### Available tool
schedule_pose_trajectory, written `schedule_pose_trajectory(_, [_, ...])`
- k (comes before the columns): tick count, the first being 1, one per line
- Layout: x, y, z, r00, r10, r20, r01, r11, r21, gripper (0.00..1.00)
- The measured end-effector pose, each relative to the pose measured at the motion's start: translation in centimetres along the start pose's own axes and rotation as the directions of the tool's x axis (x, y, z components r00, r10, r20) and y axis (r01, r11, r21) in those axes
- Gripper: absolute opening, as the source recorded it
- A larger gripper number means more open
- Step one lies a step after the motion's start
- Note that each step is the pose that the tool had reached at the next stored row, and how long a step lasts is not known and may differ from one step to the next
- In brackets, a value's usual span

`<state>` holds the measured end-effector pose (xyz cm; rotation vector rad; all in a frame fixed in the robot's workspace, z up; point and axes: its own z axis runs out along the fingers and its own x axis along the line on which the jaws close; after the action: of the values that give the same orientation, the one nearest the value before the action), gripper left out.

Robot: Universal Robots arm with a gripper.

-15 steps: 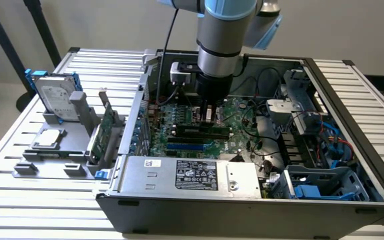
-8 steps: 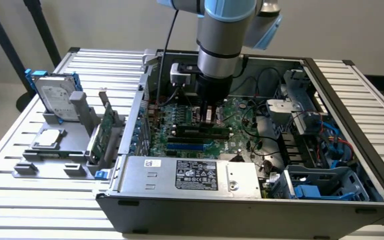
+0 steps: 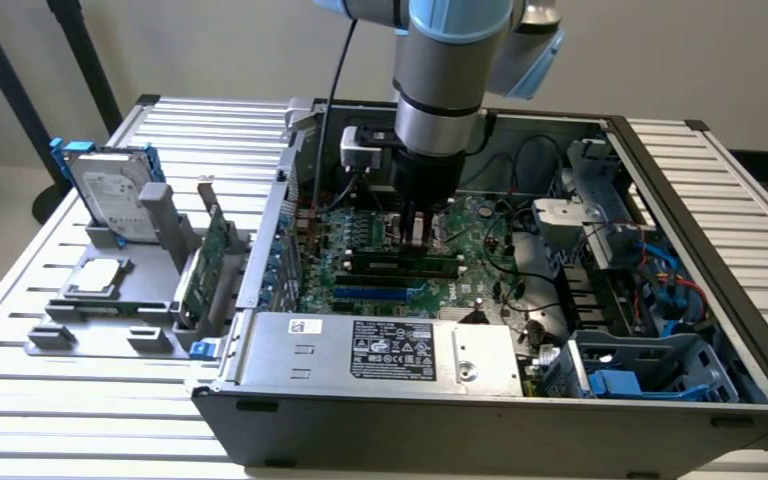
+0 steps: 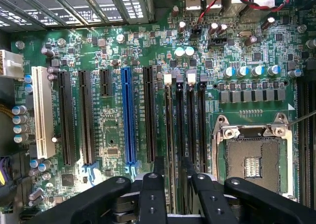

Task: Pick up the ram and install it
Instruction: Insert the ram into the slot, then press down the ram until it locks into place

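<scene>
A slatted metal table [image 3: 37, 400] carries the work, with a pale wall behind it and dark stand legs at the exterior view's left. On that left side a grey holder block [image 3: 104, 300] stands on the slats, with a hard drive [image 3: 111, 200] propped upright in a blue frame, a small processor chip [image 3: 97, 280] lying flat, and a tall green expansion card [image 3: 211, 265] on edge just beside the case.

To the right of these sits the open computer case [image 3: 491, 400], its power supply [image 3: 384, 350] nearest the camera and the green motherboard [image 3: 357, 250] on its floor. The arm reaches straight down into the case, the gripper [image 3: 418, 235] low over the memory slots [image 4: 190, 120].

The ram [image 3: 404, 265] lies along one of those slots, directly under the fingers. In the wrist view the two black fingers [image 4: 158, 172] stand a narrow gap apart over the slots, the stick's thin edge [image 4: 170, 130] running between them; whether they touch it cannot be told.

Further right are the bare processor socket [image 4: 252, 157], loose cables, and a blue drive bay [image 3: 624, 380] at the case's corner.
</scene>
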<state>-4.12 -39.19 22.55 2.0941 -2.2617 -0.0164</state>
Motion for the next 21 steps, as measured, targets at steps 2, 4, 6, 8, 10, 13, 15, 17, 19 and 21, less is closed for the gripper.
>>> schedule_pose_trajectory(2, [0.0,0.01,-0.26,1.0,0.0,0.0,0.0,1.0,0.0,0.28])
schedule_pose_trajectory(4, [0.0,0.03,-0.68,1.0,-0.001,-0.0001,0.001,1.0,0.0,0.28])
schedule_pose_trajectory(6, [0.0,0.06,-1.17,1.0,-0.002,0.0,0.002,1.0,0.0001,0.28])
schedule_pose_trajectory(8, [0.1,0.08,-1.6,1.0,-0.002,-0.0002,0.002,1.0,0.0,0.28])
schedule_pose_trajectory(10, [0.1,0.08,-1.77,1.0,-0.002,0.0,0.002,1.0,0.0001,0.28])
schedule_pose_trajectory(13, [0.1,0.08,-1.77,1.0,-0.002,0.0001,0.002,1.0,0.0001,0.26])
schedule_pose_trajectory(15, [0.1,0.08,-1.77,1.0,-0.002,0.0,0.002,1.0,0.0001,0.13])
schedule_pose_trajectory(17, [0.1,0.08,-1.78,1.0,-0.002,-0.0001,0.002,1.0,0.0,0.11])
schedule_pose_trajectory(19, [0.1,0.08,-1.77,1.0,-0.002,-0.0001,0.002,1.0,0.0001,0.11])
schedule_pose_trajectory(21, [0.1,0.08,-1.78,1.0,-0.002,-0.0002,0.002,1.0,0.0,0.11])
